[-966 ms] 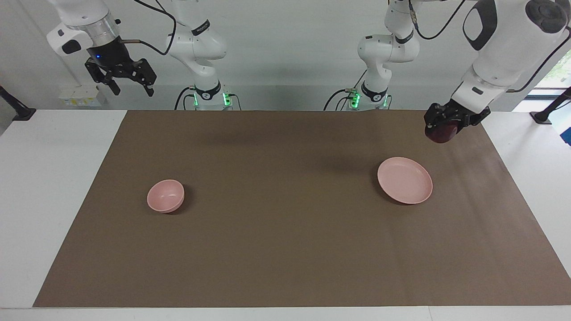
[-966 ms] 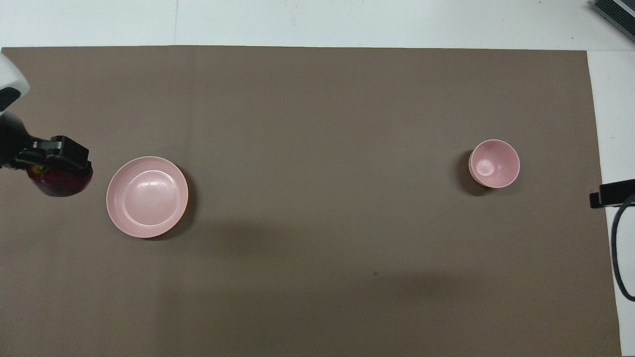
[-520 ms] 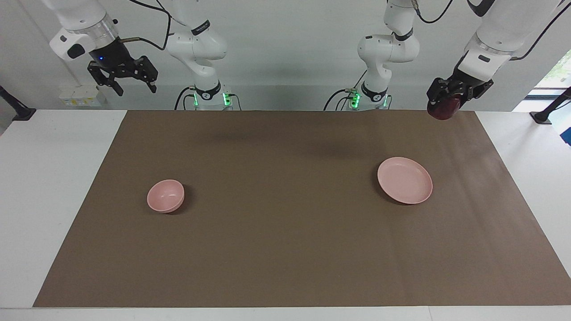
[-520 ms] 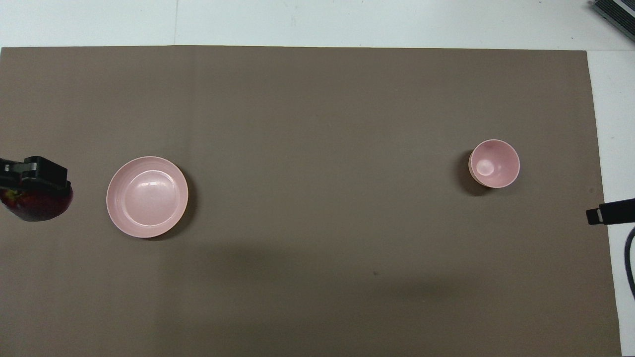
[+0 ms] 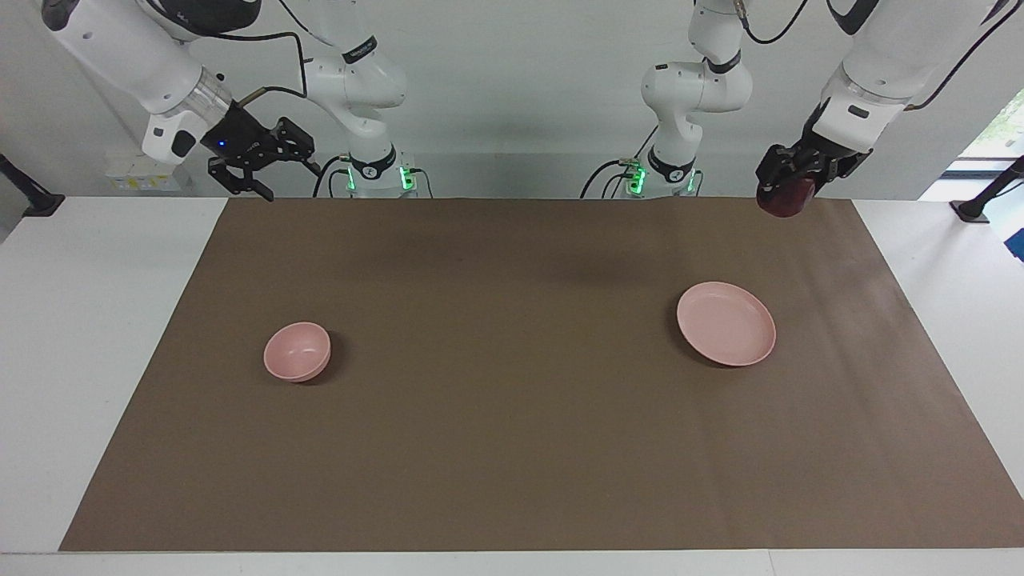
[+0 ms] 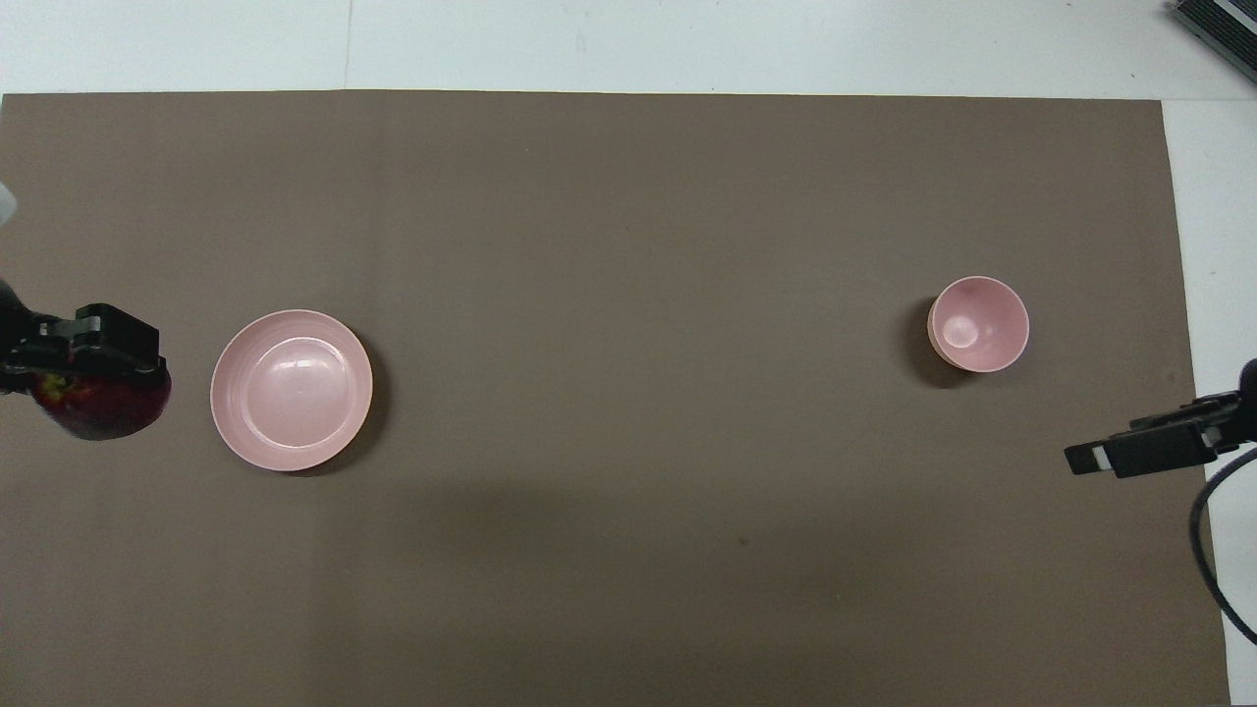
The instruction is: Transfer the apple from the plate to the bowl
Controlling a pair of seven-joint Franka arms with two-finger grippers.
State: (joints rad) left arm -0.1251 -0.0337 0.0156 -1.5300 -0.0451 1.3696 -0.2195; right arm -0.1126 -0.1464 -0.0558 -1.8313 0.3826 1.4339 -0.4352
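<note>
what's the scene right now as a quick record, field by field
apple: dark red apple, held in the air by the left pincer, off the plate
left pincer: shut on the apple, raised over the brown mat's edge at the left arm's end of the table
right pincer: open, holding nothing, raised over the mat's edge at the right arm's end
plate: pale pink plate, nothing on it, toward the left arm's end
bowl: pale pink bowl, nothing in it, toward the right arm's end
task state: apple lifted, not yet in the bowl
</note>
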